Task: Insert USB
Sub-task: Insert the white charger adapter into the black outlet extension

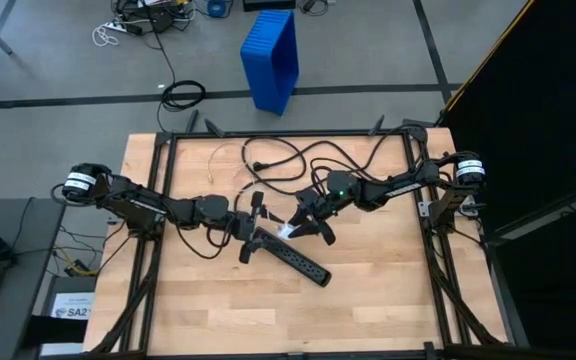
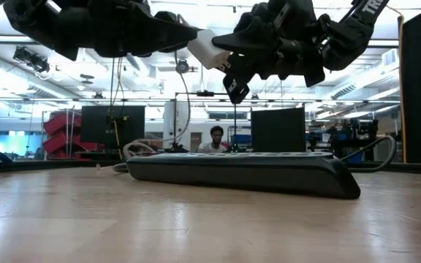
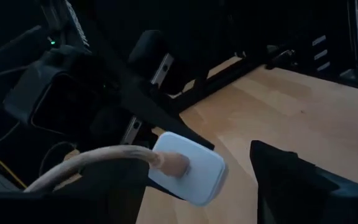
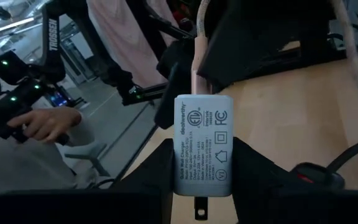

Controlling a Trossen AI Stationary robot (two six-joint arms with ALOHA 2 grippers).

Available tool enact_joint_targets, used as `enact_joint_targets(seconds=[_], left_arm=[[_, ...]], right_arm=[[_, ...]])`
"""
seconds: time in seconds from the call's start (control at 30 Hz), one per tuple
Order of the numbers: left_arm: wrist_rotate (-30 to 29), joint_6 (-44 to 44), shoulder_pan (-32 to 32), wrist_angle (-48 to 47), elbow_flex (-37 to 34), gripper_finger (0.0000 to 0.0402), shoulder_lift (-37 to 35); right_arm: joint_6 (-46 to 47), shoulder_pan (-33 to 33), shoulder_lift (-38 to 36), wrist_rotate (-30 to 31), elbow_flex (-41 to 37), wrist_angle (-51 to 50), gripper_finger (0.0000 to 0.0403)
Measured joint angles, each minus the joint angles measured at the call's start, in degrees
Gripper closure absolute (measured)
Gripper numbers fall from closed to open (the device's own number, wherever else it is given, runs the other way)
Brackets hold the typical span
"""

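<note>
Pale wooden table [image 1: 368, 300] on a dark frame, standing on a grey floor with a blue bin [image 1: 271, 58] beyond its far edge; the low view looks across it into a lit workshop where a person [image 2: 215, 139] sits behind monitors. A black power strip [image 1: 286, 254] lies diagonally at mid-table, its thick black cord [image 1: 298, 155] looping toward the far edge. The two grippers meet well above the strip. Right gripper [image 1: 308, 222]: fingers closed on a white charger block [image 4: 204, 146], whose printed label and downward prongs appear only in the right wrist view. The USB [image 3: 92, 163], a thin pale cable, ends at this block; the left wrist view shows its plug seated in the block's face, and the high view shows the rest [image 1: 230, 160] trailing across the far-left table. Left gripper [image 1: 251, 215]: close beside the block, fingers apart, nothing seen between them. A person's hand [image 4: 48, 123] shows beyond the table in the right wrist view.
</note>
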Motion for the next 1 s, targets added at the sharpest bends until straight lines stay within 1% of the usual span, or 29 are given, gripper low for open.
enact_joint_targets(seconds=[0.17, 0.4, 0.6, 0.73, 0.9, 1.0], left_arm=[[0.7, 1.9, 0.0, 3.2, 0.1, 0.0154, 2.3], [1.1, 3.9, 0.1, 3.0, 3.6, 0.0154, 6.7], [1.5, 4.7, 0.5, 2.3, 4.1, 0.0158, 7.3], [1.5, 6.0, 0.5, 0.8, 4.1, 0.018, 7.3], [1.6, 6.1, 0.5, -0.7, 4.1, 0.0231, 7.3], [1.6, 6.1, 0.5, -0.9, 4.1, 0.0234, 7.3]], right_arm=[[0.2, 0.0, 0.0, -0.3, 0.0, -0.2, 0.0317], [1.9, 0.3, 0.0, -0.8, -0.1, -0.2, 0.0317], [2.7, 0.4, 0.0, -1.6, -0.1, -0.2, 0.0317], [2.7, 0.4, 0.0, -1.7, -0.1, -1.1, 0.0317], [2.1, 0.3, 0.0, -1.7, 0.0, -3.0, 0.0317], [2.1, 0.3, 0.0, -1.5, 0.0, -3.2, 0.0317]])
